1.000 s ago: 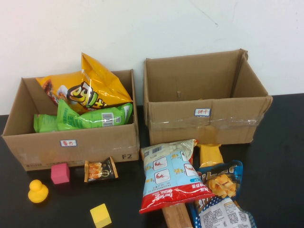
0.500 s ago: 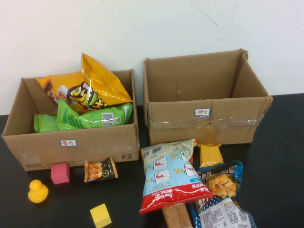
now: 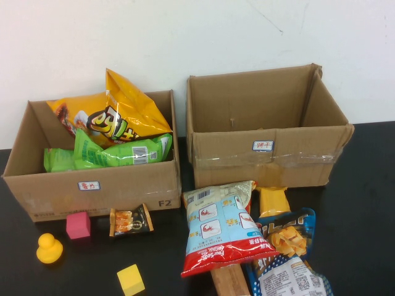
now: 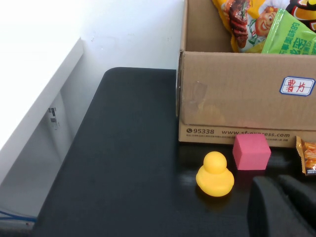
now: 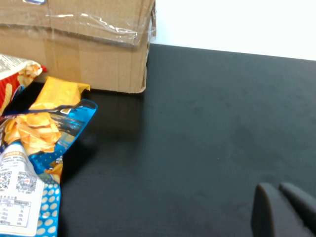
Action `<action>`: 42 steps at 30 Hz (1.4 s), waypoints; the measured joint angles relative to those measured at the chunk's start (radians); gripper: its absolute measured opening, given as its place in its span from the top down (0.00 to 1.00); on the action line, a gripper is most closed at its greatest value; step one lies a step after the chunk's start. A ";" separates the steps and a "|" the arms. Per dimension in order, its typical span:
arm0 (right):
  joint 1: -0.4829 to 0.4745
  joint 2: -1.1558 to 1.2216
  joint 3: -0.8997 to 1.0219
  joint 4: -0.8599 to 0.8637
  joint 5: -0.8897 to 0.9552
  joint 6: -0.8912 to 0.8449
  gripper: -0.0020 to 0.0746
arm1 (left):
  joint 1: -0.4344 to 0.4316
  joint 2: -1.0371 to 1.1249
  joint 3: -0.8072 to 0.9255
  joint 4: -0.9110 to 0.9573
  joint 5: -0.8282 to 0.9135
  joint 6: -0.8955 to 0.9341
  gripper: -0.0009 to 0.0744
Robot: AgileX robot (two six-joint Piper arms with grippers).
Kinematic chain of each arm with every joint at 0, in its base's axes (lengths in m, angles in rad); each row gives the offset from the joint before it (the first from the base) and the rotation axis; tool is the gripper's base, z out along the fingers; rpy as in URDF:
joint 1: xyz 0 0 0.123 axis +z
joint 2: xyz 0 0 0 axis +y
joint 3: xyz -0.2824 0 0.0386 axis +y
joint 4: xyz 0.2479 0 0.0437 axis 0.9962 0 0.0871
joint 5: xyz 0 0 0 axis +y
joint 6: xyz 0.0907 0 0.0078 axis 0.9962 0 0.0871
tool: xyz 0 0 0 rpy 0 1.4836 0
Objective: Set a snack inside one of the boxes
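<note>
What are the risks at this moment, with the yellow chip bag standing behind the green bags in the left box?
The yellow chip bag sticks up above the left box rim, standing behind the green bags; it might slide. The left gripper, shut, hangs low near the yellow duck and could bump it. The right gripper, shut, is parked over bare table.

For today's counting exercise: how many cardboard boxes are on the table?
2: the left box holds the yellow-orange chip bag; the right box stands beside it, looking empty.
</note>
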 joint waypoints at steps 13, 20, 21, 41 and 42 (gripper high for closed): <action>0.000 0.000 0.000 0.000 0.000 0.003 0.97 | 0.000 0.000 0.000 0.000 0.000 0.000 0.99; 0.000 0.000 0.000 0.000 0.000 0.003 0.97 | 0.000 0.000 0.000 0.000 0.002 0.000 0.99; 0.000 0.000 0.000 0.000 0.000 0.003 0.97 | 0.000 0.000 0.000 0.000 0.002 0.000 0.99; 0.000 0.000 0.000 0.000 0.000 0.003 0.97 | -0.018 0.000 -0.004 -0.011 0.017 0.018 0.99; 0.000 0.000 0.000 0.000 0.000 0.003 0.97 | -0.020 0.000 -0.004 -0.011 0.019 0.022 0.99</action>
